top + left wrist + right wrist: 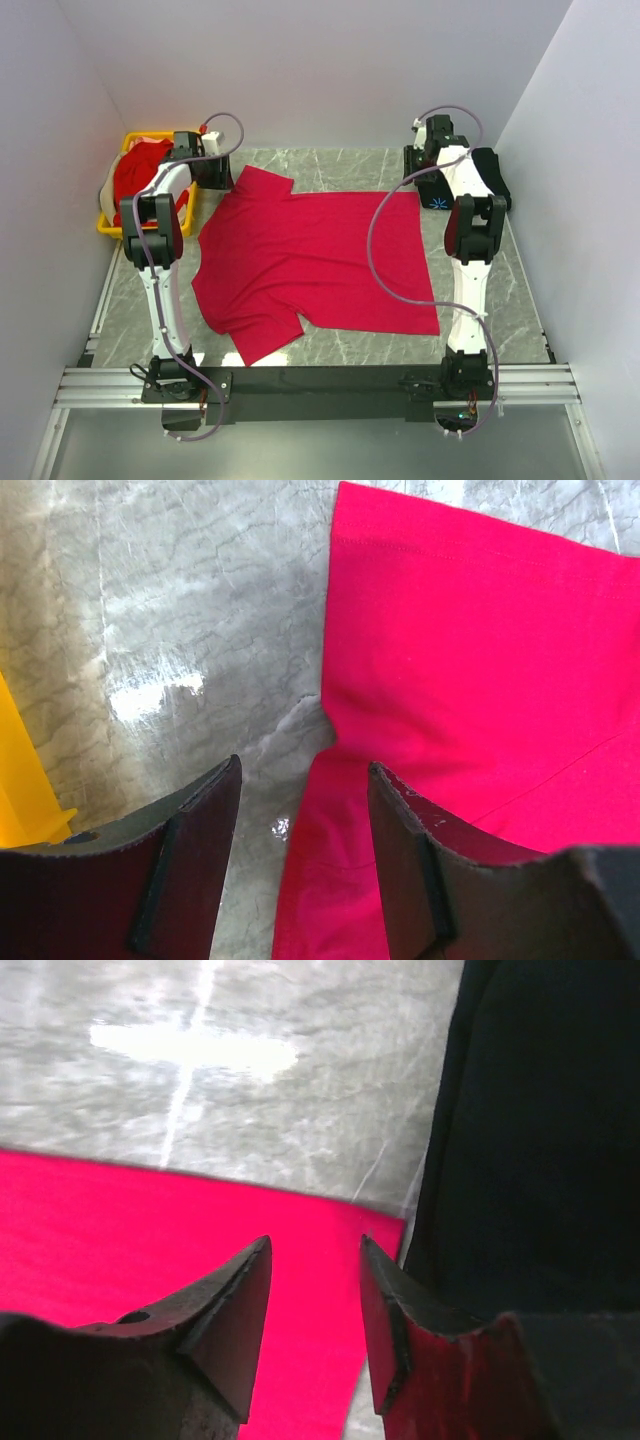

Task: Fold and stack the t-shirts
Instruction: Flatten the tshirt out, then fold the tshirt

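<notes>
The red t-shirt [315,265] is lying flat on the desk [500,300]. The left claw [305,765] is hovering part-open by the shoulder. The right claw [315,1240] is gaping empty over the hem corner, beside what's probably a black shirt [540,1130]. Catching that too is risking a crooked fold.

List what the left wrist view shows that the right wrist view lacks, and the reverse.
Left wrist only: an edge of the yellow basket, a sleeve of the red t-shirt, the left gripper. Right wrist only: the black t-shirt, the right gripper, the red one's corner. Both: red t-shirt on the marble table, jaws open, holding nothing.
</notes>
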`<state>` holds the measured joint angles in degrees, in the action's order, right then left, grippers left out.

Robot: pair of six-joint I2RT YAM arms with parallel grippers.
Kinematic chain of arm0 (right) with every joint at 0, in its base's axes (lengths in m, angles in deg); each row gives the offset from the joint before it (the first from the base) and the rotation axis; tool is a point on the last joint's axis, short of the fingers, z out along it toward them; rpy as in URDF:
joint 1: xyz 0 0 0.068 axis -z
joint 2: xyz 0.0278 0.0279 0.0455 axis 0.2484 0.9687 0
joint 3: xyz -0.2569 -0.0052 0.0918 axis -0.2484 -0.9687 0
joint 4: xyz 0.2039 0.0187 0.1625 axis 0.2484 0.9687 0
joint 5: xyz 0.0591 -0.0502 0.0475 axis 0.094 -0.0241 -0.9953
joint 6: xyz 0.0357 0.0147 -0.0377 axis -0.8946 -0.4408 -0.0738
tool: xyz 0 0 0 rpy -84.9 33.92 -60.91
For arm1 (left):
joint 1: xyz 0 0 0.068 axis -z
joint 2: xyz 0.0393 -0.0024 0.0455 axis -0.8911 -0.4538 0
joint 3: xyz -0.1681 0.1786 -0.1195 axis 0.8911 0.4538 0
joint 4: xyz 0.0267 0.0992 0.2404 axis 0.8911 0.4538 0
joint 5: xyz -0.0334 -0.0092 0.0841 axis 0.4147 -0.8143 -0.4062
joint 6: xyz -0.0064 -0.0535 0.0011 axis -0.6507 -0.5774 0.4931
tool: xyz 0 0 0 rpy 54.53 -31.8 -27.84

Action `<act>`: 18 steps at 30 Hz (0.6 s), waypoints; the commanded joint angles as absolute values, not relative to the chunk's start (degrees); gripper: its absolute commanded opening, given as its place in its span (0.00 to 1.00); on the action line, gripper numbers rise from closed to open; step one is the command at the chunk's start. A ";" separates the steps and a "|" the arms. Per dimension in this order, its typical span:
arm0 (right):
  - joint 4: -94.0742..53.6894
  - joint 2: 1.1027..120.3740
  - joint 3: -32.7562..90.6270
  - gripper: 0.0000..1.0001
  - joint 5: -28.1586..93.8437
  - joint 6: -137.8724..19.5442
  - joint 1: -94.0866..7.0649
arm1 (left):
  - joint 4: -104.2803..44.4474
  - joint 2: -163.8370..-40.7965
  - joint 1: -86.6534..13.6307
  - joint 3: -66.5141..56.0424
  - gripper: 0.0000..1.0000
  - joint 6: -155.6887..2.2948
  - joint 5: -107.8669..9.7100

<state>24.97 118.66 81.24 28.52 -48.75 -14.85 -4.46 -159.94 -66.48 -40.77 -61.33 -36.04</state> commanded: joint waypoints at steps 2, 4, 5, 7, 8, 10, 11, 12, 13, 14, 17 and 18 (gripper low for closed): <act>26.94 120.72 83.47 0.48 31.52 -49.89 -14.73 | -5.31 -158.48 -66.44 -41.88 0.59 -61.69 -34.49; 26.94 121.25 83.21 0.47 32.48 -49.98 -14.73 | -5.40 -158.57 -66.35 -41.96 0.59 -61.69 -34.66; 26.94 121.42 83.12 0.47 33.01 -50.15 -14.65 | -5.40 -158.66 -66.35 -42.05 0.59 -61.78 -34.66; 25.89 121.43 82.16 0.46 34.94 -50.68 -14.65 | -5.66 -158.75 -66.35 -41.96 0.59 -62.04 -34.58; 25.45 121.34 81.80 0.46 35.56 -51.11 -14.65 | -5.66 -158.75 -66.35 -41.88 0.59 -61.95 -34.58; 24.56 121.60 81.71 0.46 37.23 -52.08 -14.65 | -5.75 -158.92 -66.44 -41.96 0.59 -62.13 -34.49; 24.56 121.77 82.14 0.46 37.58 -52.26 -14.73 | -5.67 -159.01 -66.44 -41.88 0.59 -62.13 -34.49; 24.48 122.04 82.32 0.47 38.11 -52.26 -14.65 | -5.66 -159.01 -66.35 -41.79 0.59 -62.04 -34.66; 24.30 122.21 82.24 0.47 38.46 -54.18 -14.65 | -5.58 -159.18 -66.35 -41.79 0.59 -62.04 -34.58; 24.21 122.39 82.41 0.47 38.72 -54.46 -14.65 | -5.49 -159.27 -66.35 -41.79 0.59 -61.95 -34.58; 25.44 123.97 84.42 0.48 38.64 -54.72 -14.65 | -5.40 -159.45 -66.35 -41.96 0.59 -61.69 -34.93; 26.40 124.50 84.96 0.48 38.64 -54.72 -14.73 | -5.31 -159.45 -66.44 -42.05 0.59 -61.69 -35.01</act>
